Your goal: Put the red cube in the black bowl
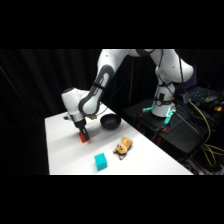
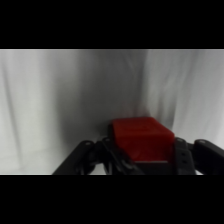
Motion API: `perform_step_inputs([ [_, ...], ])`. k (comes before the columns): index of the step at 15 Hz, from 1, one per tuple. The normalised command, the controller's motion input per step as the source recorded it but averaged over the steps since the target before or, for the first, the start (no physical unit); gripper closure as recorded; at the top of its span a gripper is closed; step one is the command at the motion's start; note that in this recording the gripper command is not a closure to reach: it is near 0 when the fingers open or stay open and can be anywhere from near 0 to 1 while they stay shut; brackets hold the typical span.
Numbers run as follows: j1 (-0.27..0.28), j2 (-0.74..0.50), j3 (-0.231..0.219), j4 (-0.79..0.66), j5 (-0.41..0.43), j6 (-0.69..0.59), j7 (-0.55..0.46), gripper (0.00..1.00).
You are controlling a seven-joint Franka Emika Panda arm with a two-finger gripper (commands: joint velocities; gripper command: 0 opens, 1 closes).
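The red cube (image 1: 84,138) rests on the white table (image 1: 62,152), left of centre. My gripper (image 1: 83,133) comes down on it from above. In the wrist view the red cube (image 2: 142,137) fills the gap between the two black fingers (image 2: 181,156) of the gripper (image 2: 146,152), which press against its sides, so the gripper is shut on it. The cube's underside sits at table level. The black bowl (image 1: 110,121) stands a short way to the right of the gripper, toward the table's back edge; it does not show in the wrist view.
A teal cube (image 1: 101,161) lies near the table's front edge. A tan plush toy (image 1: 122,146) lies to its right, in front of the bowl. The arm's base and cables (image 1: 165,107) stand beyond the table's right side.
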Motion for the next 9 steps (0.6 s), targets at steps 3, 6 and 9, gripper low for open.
perform_step_inputs([
  [3,0.067,-0.34,-0.041,-0.29,-0.049,0.02,0.07,1.00],
  [6,0.122,-0.51,-0.096,-0.44,-0.084,-0.08,0.15,1.00],
  [9,0.132,-0.56,-0.130,-0.43,-0.113,-0.18,0.17,1.00],
])
